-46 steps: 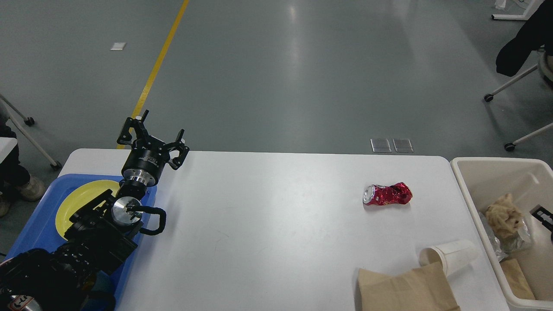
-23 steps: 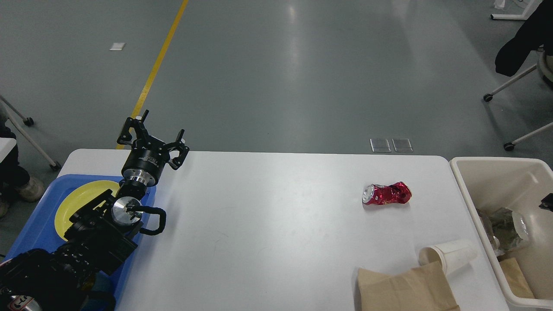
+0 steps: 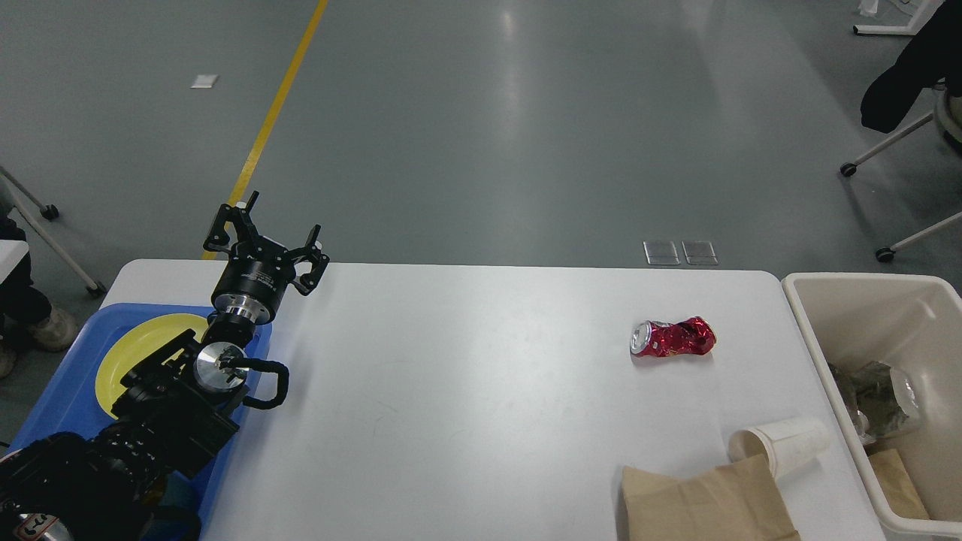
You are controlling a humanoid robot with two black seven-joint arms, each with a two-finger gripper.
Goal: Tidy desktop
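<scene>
we see even, bright overhead light, sharp focus, and pale glare streaks on the glossy grey floor (image 3: 518, 90) at twelve o'clock.

The floor (image 3: 481, 128) is smooth grey-green and a little glossy, with a soft streak of reflected light near the top middle. A yellow line (image 3: 270, 120) crosses it diagonally from the top down toward the left. A small white patch (image 3: 204, 80) lies on the floor left of this line, and two grey floor plates (image 3: 681, 252) sit side by side. At the right stands a chair with castors (image 3: 902, 150), with dark cloth on it. At the left edge, another wheeled leg (image 3: 52, 248) is visible.
</scene>
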